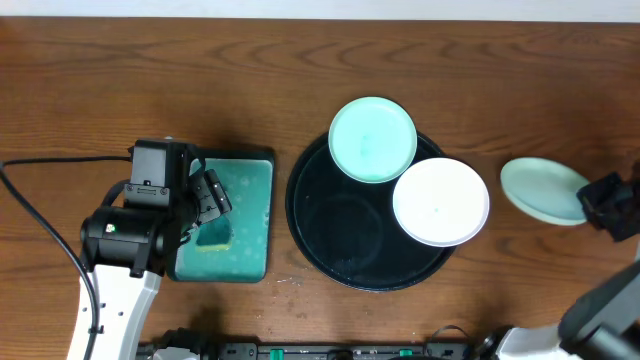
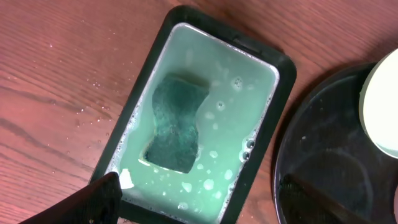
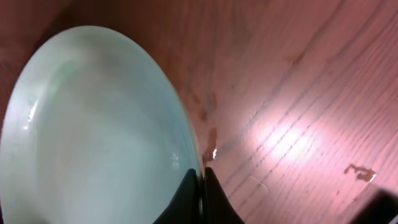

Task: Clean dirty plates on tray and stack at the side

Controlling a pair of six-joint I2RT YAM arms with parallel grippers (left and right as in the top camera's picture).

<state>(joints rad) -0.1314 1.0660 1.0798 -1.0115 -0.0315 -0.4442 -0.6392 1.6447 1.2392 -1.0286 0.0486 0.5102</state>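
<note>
On the wooden table (image 1: 120,90), the black tray (image 1: 335,235) carries a mint plate (image 1: 372,139) at its far rim and a white plate (image 1: 440,201) overhanging its right edge. Left of it, a soapy green tub (image 1: 250,215) holds a sponge (image 2: 176,123), with the left gripper (image 2: 200,186) above it, spread wide and empty. The third plate (image 1: 540,188), off the tray to the right, has its rim pinched in the closed right gripper (image 3: 201,179).

The left arm (image 1: 150,185) has a rounded black joint housing (image 1: 125,232), a white lower link (image 1: 110,315), a thin black cable (image 1: 70,159) and a black left gripper (image 1: 210,195). The right arm (image 1: 612,205) is angular black above a pale grey link (image 1: 600,305).
</note>
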